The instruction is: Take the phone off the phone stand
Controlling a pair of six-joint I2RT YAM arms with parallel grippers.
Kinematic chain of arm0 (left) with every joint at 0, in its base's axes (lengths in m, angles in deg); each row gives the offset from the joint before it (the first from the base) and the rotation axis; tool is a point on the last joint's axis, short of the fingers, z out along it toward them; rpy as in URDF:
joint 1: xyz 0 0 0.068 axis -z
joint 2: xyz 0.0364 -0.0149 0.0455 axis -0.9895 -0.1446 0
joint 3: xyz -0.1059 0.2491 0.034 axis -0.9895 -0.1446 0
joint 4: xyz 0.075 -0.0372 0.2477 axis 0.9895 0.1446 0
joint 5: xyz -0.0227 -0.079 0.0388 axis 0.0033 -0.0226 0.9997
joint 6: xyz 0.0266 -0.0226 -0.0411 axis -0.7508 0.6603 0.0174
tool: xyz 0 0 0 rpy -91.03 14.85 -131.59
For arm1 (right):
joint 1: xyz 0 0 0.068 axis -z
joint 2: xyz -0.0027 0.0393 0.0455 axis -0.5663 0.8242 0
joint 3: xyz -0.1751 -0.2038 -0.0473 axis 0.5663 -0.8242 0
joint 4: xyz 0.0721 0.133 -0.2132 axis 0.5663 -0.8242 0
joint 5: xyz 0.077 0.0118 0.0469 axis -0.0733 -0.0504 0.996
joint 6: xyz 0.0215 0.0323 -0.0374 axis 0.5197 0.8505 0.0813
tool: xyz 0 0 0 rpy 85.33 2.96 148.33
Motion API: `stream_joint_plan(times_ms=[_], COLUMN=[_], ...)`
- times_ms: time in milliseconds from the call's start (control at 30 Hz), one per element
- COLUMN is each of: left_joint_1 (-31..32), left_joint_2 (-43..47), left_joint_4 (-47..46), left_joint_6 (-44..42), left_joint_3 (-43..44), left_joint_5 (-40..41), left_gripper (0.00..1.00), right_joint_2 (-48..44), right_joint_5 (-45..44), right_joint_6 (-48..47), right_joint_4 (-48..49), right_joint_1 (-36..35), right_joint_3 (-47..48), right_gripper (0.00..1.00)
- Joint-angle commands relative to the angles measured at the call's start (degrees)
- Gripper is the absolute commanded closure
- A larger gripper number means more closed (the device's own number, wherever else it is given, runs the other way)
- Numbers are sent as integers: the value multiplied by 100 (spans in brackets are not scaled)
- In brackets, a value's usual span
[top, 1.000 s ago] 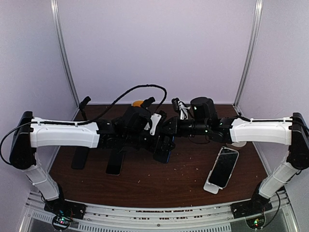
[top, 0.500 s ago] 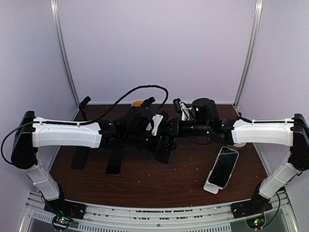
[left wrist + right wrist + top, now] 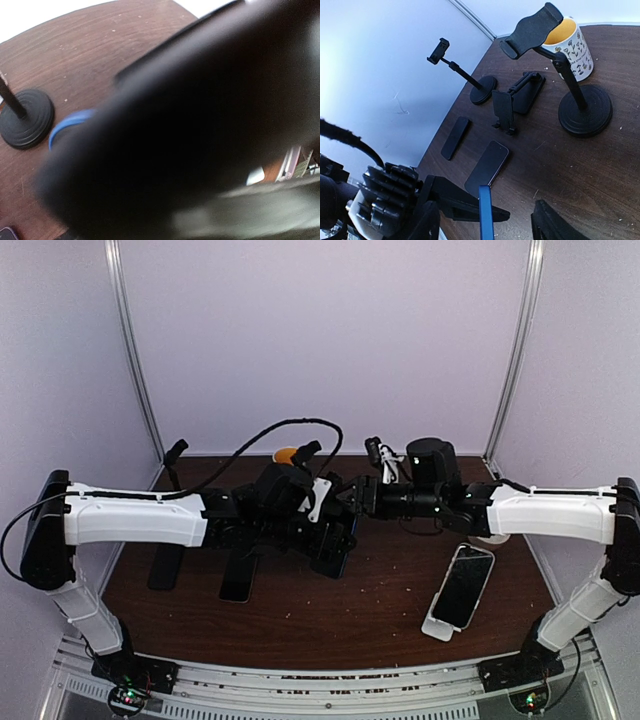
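Note:
A dark phone with a blue edge (image 3: 338, 545) hangs above the middle of the table, clear of every stand. My left gripper (image 3: 328, 532) is shut on it, and one of its black fingers (image 3: 465, 205) lies flat against the blue edge (image 3: 485, 212). In the left wrist view the phone (image 3: 175, 125) is a dark blur that hides the jaws. My right gripper (image 3: 489, 222) stands open around the blue edge, both fingers apart from it, just right of the phone (image 3: 355, 498). A black phone stand (image 3: 584, 110) with a round base holds an empty cradle (image 3: 532, 27).
A white mug with an orange inside (image 3: 570, 42) stands behind that stand. A thin-necked stand (image 3: 482, 90), a folded black stand (image 3: 522, 92) and two loose dark phones (image 3: 487, 167) (image 3: 455, 137) lie on the wooden table. At the right, another phone (image 3: 464, 585) leans in a white stand (image 3: 436, 628).
My left gripper has closed on the phone. My right gripper, shut a moment ago, has opened and drawn slightly back to the right.

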Motion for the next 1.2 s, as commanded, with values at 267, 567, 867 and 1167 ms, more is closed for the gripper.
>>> stream_joint_plan(times_ms=[267,567,867,1167], left_joint_1=[-28,-97,-164,-331], left_joint_2=[71,-540,-882,-1287], left_joint_4=[-135,663,1469,1745], left_joint_6=[291,807,1576,1807], left_joint_3=[-45,343,441,641], left_joint_5=[382,532,648,675], left_gripper=[61,62,63,63], right_joint_2=[-834,-1823,-2998,-3778], right_joint_5=[-441,-1754,-2798,-3164], right_joint_6=[-639,-1562,-1852,-1871], right_joint_4=[-144,-785,-830,-588], right_joint_1=[340,496,655,750], right_joint_3=[-329,-685,-1349,-1880], right_gripper=[4,0,0,0])
